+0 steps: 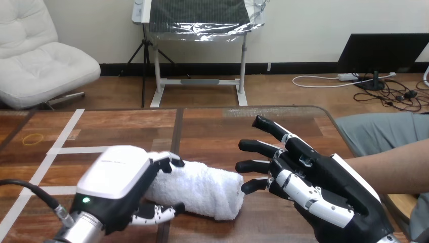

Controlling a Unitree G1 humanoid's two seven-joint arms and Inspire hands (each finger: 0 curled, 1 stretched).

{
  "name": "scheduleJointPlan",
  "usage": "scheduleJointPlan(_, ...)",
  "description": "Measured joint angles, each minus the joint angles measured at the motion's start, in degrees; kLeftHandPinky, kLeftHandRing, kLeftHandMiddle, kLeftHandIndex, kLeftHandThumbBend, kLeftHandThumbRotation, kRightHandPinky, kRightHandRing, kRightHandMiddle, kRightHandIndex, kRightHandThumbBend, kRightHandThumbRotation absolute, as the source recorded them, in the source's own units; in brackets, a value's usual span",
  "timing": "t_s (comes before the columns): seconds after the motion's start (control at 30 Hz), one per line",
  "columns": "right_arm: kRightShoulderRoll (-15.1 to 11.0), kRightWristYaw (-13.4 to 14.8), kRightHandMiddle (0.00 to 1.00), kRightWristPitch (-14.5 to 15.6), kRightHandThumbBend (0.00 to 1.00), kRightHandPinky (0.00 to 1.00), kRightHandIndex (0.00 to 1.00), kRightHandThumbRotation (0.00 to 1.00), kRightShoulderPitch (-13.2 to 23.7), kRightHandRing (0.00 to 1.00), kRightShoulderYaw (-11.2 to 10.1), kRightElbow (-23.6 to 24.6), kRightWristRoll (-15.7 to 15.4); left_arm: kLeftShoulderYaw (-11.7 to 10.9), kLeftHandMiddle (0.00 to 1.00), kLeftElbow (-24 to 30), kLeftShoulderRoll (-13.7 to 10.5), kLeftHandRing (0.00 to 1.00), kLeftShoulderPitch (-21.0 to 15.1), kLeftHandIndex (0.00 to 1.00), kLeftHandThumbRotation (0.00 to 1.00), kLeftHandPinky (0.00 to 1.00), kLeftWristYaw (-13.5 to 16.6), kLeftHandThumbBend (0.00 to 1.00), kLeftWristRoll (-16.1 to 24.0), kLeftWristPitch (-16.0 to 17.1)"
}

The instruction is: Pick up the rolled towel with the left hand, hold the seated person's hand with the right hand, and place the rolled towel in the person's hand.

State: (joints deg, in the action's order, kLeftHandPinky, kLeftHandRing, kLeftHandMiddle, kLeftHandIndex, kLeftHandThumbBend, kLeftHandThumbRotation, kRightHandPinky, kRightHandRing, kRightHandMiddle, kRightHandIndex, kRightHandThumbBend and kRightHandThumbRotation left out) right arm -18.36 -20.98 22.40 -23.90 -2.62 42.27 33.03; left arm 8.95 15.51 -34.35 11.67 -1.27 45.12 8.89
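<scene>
At the left end of the rolled towel (202,188) sits the robot's left hand (119,177). Its fingers (169,160) are curled over the top of the roll and its thumb is tucked in at the near side, so the hand is partly open about that end. The towel is white and fluffy and lies on the wooden table (212,126), with its right end free and angled slightly toward the near edge.

Right of the towel is the right hand (329,200), turned with its white-shelled back to the view's right. Its fingers (263,149) are straight and spread apart, pointing left and away across the table. The lowest fingertip is just beside the towel's right end, and I cannot tell whether the two touch.

Further right of the towel, the person's forearm (394,169) comes in from the view's right edge and passes behind the right hand, which hides the person's hand. No robot finger is seen curled round it.

Beyond the towel's left end, white tape lines (63,136) cross the table, and a yellow ring (33,137) lies flat well apart from the towel.
</scene>
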Motion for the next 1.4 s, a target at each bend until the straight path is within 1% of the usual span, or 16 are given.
scheduleJointPlan(0.23, 0.0, 0.2, 0.82, 0.0, 0.06, 0.59, 0.94, 0.09, 0.0, 0.73, 0.0, 0.0, -0.4, -1.1, 0.71, 0.5, 0.5, 0.7, 0.6, 0.75, 0.31, 0.75, 0.9, 0.6, 0.0, 0.3)
scheduleJointPlan(0.43, 0.0, 0.1, 0.82, 0.0, 0.06, 0.6, 0.94, 0.08, 0.0, 0.73, 0.0, 0.0, -0.4, -1.7, 0.76, 0.5, 0.6, 0.73, 1.1, 0.78, 0.3, 0.77, 1.1, 0.6, -0.6, 1.7)
scheduleJointPlan(0.57, 0.0, 0.1, 0.82, 0.0, 0.06, 0.6, 0.95, 0.08, 0.0, 0.73, 0.0, 0.0, -0.5, -2.2, 0.79, 0.4, 0.5, 0.75, 1.3, 0.8, 0.28, 0.79, 1.1, 0.62, -1.4, 3.3)
scheduleJointPlan(0.63, 0.0, 0.1, 0.82, 0.0, 0.06, 0.6, 0.95, 0.07, 0.0, 0.73, 0.0, 0.0, -0.5, -2.5, 0.82, 0.3, 0.3, 0.78, 1.3, 0.83, 0.26, 0.81, 1.1, 0.63, -2.0, 4.5)
scheduleJointPlan(0.7, 0.1, 0.0, 0.82, 0.0, 0.06, 0.6, 0.95, 0.07, 0.0, 0.72, 0.1, 0.0, -0.5, -2.8, 0.83, 0.2, 0.0, 0.8, 1.2, 0.84, 0.25, 0.83, 1.1, 0.64, -2.5, 6.0)
scheduleJointPlan(0.8, 0.1, -0.2, 0.81, 0.0, 0.06, 0.6, 0.96, 0.06, 0.0, 0.72, 0.1, 0.0, -0.6, -3.2, 0.86, -0.3, -0.9, 0.83, 1.0, 0.87, 0.24, 0.85, 1.0, 0.66, -4.2, 8.7)
scheduleJointPlan(1.0, 0.1, -0.3, 0.81, 0.0, 0.06, 0.6, 0.96, 0.06, 0.0, 0.71, 0.3, -0.1, -1.4, -3.8, 0.91, -2.0, -2.8, 0.88, -0.5, 0.92, 0.25, 0.88, -0.5, 0.7, -7.5, 13.4)
scheduleJointPlan(1.13, 0.2, -0.3, 0.81, 0.0, 0.06, 0.6, 0.96, 0.05, 0.0, 0.71, 0.4, -0.2, -1.6, -4.2, 0.92, -3.3, -4.1, 0.9, -2.1, 0.93, 0.26, 0.89, -1.9, 0.74, -9.1, 15.5)
scheduleJointPlan(1.23, 0.2, -0.3, 0.82, 0.0, 0.06, 0.6, 0.97, 0.04, 0.0, 0.72, 0.6, -0.2, -1.6, -4.4, 0.93, -4.4, -5.1, 0.92, -3.5, 0.94, 0.28, 0.9, -3.1, 0.76, -9.8, 16.7)
scheduleJointPlan(1.4, 0.3, -0.3, 0.82, 0.0, 0.06, 0.6, 0.97, 0.03, 0.0, 0.73, 0.8, -0.2, -1.7, -4.5, 0.95, -5.5, -6.6, 0.95, -6.1, 0.96, 0.3, 0.93, -5.8, 0.8, -10.7, 17.1)
